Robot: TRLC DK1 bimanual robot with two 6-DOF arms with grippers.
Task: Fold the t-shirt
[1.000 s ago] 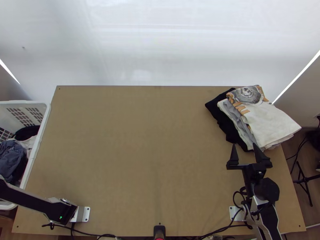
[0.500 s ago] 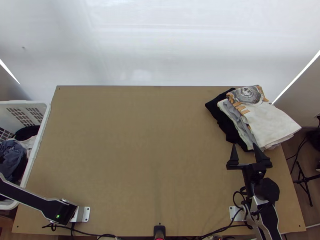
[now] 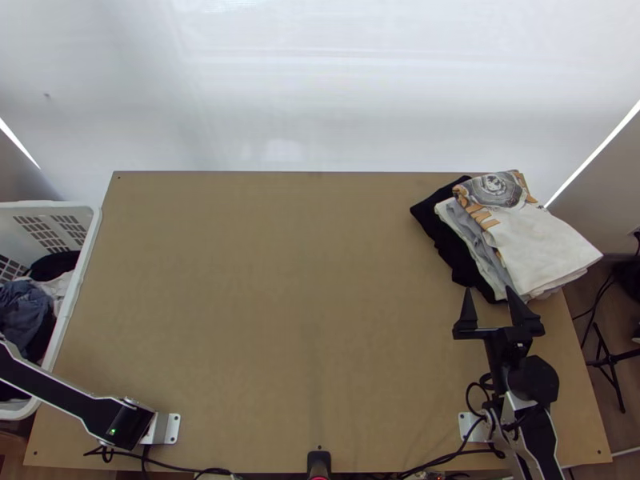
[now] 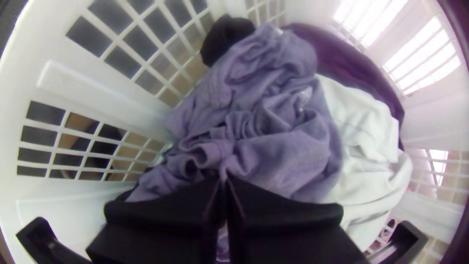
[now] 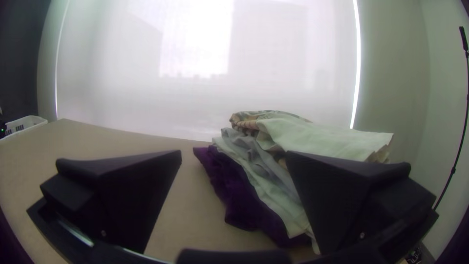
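A crumpled blue-grey garment lies bunched in the white basket. My left gripper is down at it in the left wrist view, fingers together with a ridge of the cloth pinched at the tips. Over the table's right side, my right gripper stands open at the near edge of a stack of folded clothes. Nothing is between its fingertips in the right wrist view, where the gripper faces the stack. The top shirt is white with a grey and orange print, folded flat.
Under the top shirt lie grey and white cloths and a dark one. White cloth and a dark purple piece surround the garment in the basket. The bare wooden tabletop stretches between basket and stack.
In the top view the left arm's link has swung slightly up the picture at the left edge, over the basket. The right arm and the stack have kept still.
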